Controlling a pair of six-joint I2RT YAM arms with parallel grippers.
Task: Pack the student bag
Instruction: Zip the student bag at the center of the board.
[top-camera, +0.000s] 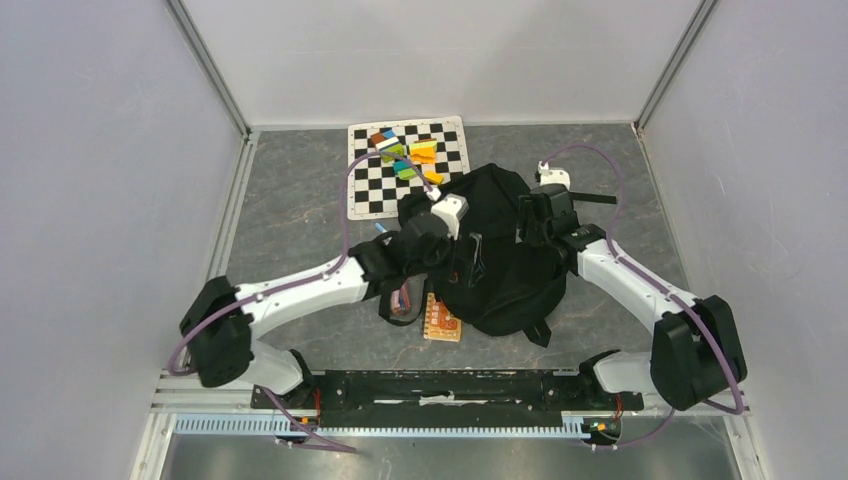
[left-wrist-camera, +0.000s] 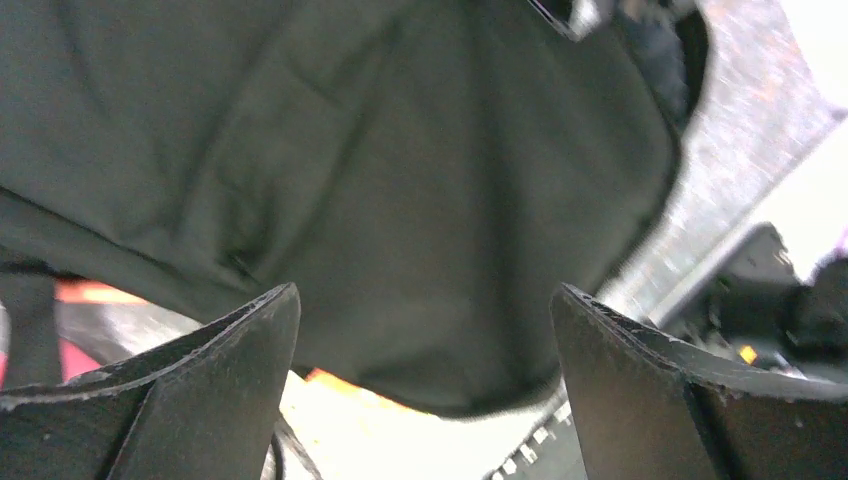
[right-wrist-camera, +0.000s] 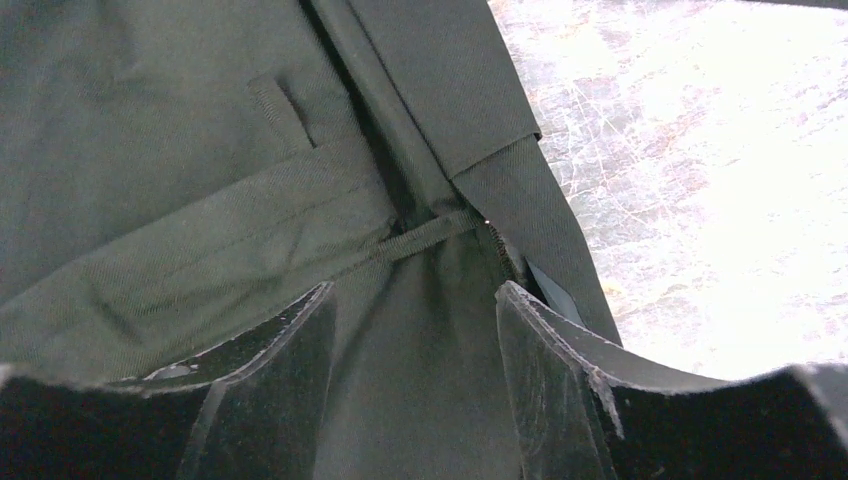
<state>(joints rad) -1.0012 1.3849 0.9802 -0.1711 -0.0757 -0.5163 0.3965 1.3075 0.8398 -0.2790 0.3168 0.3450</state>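
Black cloth bag (top-camera: 505, 285) lies in the middle of the grey table (top-camera: 300, 200), right beside the checkered mat (top-camera: 375, 190). The left gripper (left-wrist-camera: 425, 300) has its jaws wide apart by the bag, holding nothing. The right gripper (right-wrist-camera: 415, 290) has its jaws half apart with bag cloth between them; I cannot tell if it grips.

An orange-patterned flat item (top-camera: 443, 322) lay half hidden under the near-left edge of the student bag (top-camera: 505, 290). Small coloured pieces (top-camera: 408, 155) beyond the bag were too small to identify. Whether the right gripper (right-wrist-camera: 415, 295) pinched the bag's fabric could not be told.
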